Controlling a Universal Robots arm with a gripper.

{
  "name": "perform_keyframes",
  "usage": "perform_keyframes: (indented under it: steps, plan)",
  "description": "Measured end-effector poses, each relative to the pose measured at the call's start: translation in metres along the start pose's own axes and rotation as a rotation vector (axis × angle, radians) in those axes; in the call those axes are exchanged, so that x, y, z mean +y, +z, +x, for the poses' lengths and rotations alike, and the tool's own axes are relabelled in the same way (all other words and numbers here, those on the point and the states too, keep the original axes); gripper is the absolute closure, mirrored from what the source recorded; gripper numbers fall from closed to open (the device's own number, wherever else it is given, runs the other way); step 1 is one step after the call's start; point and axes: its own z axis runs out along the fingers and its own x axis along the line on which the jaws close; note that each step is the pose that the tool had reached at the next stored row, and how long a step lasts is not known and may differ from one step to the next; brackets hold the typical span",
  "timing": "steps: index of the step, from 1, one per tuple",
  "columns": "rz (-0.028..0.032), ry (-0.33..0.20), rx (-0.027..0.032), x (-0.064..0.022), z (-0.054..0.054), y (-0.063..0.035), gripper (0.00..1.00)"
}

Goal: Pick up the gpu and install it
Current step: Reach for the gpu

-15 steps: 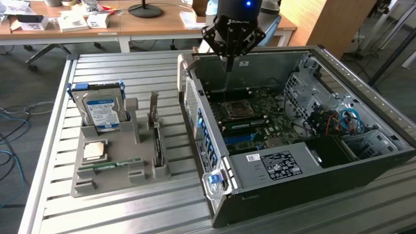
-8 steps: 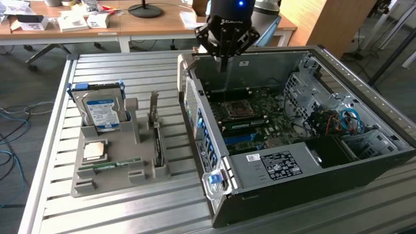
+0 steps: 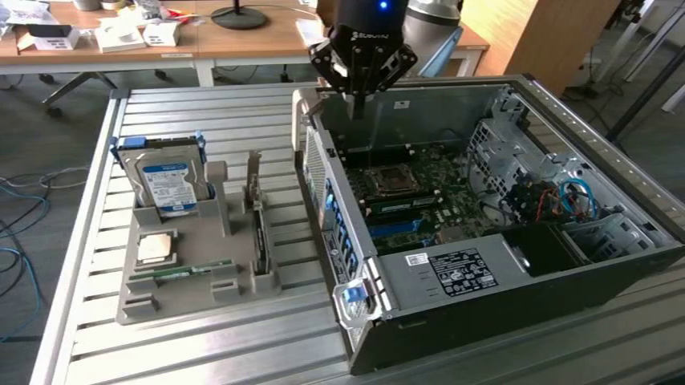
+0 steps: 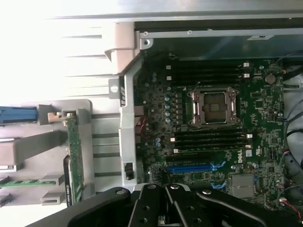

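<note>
Gripper (image 3: 357, 111) is hovering over the case (image 3: 514, 317), above the wall facing the holder (image 3: 182, 301), up toward the bench's (image 3: 160, 112) far edge. Its fingers are pressed together and pinching nothing.

The gpu (image 3: 258, 228) is standing on edge in the holder, in the slot along the side nearest the case. Its bracket end is pointing at the bench's far edge. It is untouched and well apart from the gripper.

Here is what I'm worrying about:

- **Closed fingers.** Going down on the card like this would, I judge, ram its thin top edge instead of straddling it, and could knock it crooked in its slot.
- **A thin target.** The wrist view is showing the gpu (image 4: 73, 156) as only a narrow green strip. A small sideways error could put one finger on the holder wall, or give an off-centre pinch that lets the card swing.
- **Wrong part.** The memory stick (image 3: 192, 269) is lying just beside the card in the same holder, and it is also green. The hard drive (image 3: 166, 180) is standing nearer the holder's far end.
- **Tight clearance.** The case wall is sitting close to the holder, so a low carry could catch the bracket on the rim.
- **Seating.** Over the board (image 3: 428, 184), a tilted card would likely jam in its slot or scrape nearby parts.
</note>
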Motion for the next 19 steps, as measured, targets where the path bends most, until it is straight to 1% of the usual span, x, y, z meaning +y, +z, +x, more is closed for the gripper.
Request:
perform_keyframes:
  steps: [19]
  plan:
    - [0.0,0.0,0.0,-0.0024,0.032,-0.0009,0.89]
